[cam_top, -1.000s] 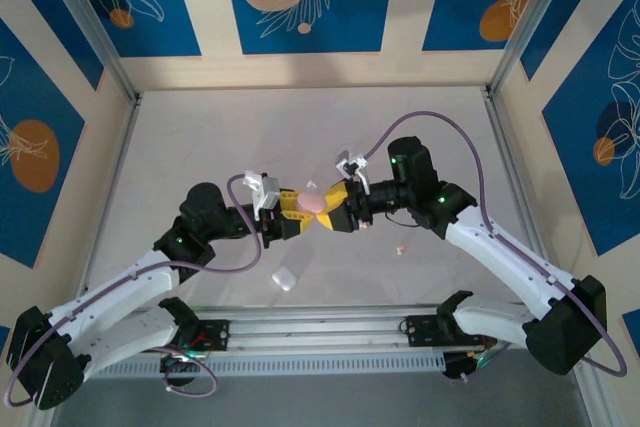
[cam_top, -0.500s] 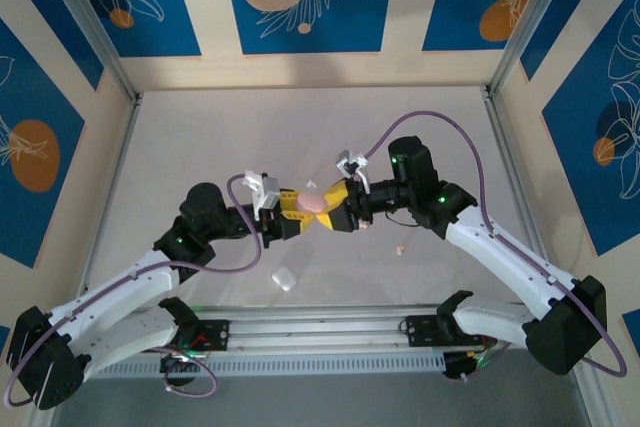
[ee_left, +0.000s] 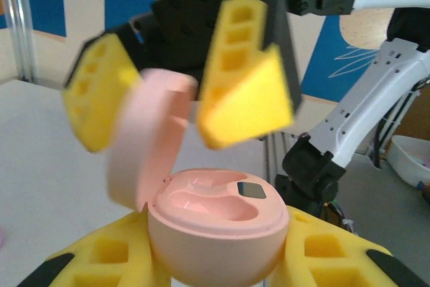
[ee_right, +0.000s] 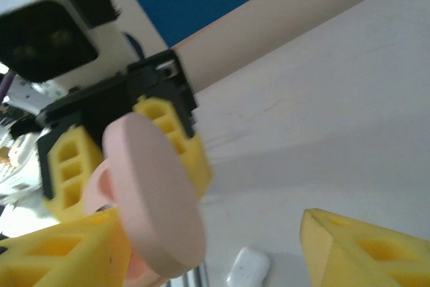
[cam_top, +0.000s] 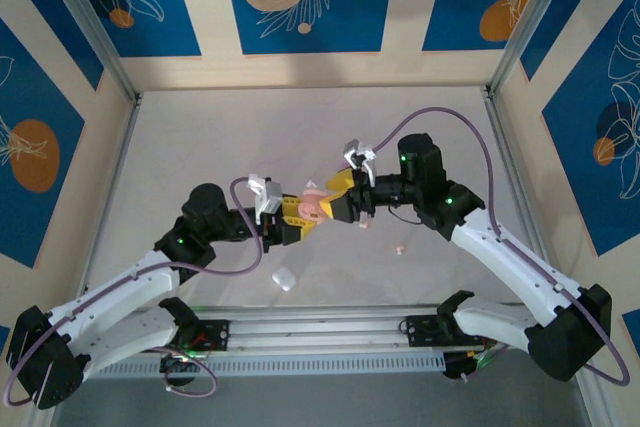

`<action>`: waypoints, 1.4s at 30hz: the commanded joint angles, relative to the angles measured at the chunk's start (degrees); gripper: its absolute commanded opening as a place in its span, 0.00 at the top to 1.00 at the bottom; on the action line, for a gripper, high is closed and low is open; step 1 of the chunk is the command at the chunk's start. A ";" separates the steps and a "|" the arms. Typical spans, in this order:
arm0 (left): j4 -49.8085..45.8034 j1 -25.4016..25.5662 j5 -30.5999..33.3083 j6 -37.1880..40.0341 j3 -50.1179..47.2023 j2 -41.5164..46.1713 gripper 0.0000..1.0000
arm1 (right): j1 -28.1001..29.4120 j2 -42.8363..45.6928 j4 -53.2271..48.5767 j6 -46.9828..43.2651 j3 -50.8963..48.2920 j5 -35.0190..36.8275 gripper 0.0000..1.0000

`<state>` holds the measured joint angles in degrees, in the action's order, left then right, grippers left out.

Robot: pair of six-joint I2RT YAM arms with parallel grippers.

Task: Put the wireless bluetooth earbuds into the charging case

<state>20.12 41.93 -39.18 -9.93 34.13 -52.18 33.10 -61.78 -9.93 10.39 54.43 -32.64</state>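
A pink charging case (cam_top: pixel 312 208) is held above the table with my left gripper (cam_top: pixel 298 215) shut on its base (ee_left: pixel 218 233). Its lid (ee_left: pixel 149 142) stands swung open, and the two moulded wells inside (ee_left: pixel 208 201) hold nothing. My right gripper (cam_top: pixel 328 200) hovers at the lid with its jaws open. In the right wrist view the lid (ee_right: pixel 156 196) rests by one of its yellow fingers (ee_right: pixel 64 250), and the other finger (ee_right: pixel 366 250) stands far off. A tiny pale earbud (cam_top: pixel 400 248) lies on the table under the right arm, with another small pink bud (cam_top: pixel 366 226) close by.
A white closed case (cam_top: pixel 284 278) lies on the table near the front rail, below the grippers, also seen in the right wrist view (ee_right: pixel 247 268). An aluminium frame and patterned walls enclose the grey table (cam_top: pixel 200 147).
The pink case's lid has swung open. My right gripper has widened and drawn slightly up and to the right. The left gripper has kept its hold on the base.
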 commanded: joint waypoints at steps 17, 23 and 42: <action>3.65 0.33 -3.93 -1.26 -0.84 0.46 0.72 | 5.01 -2.50 -4.78 -16.02 6.44 -0.40 0.65; 4.05 0.39 -4.24 -1.58 -0.89 0.05 0.71 | 6.23 -3.91 -8.37 -22.15 7.91 -0.75 0.81; 6.06 0.43 -0.01 -3.01 -0.74 -2.08 0.39 | 7.41 -3.10 -6.81 -24.27 7.41 4.70 0.95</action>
<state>23.79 42.19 -39.83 -12.12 33.43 -53.89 39.90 -65.84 -17.58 -13.30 61.41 -29.28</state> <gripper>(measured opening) 0.605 0.134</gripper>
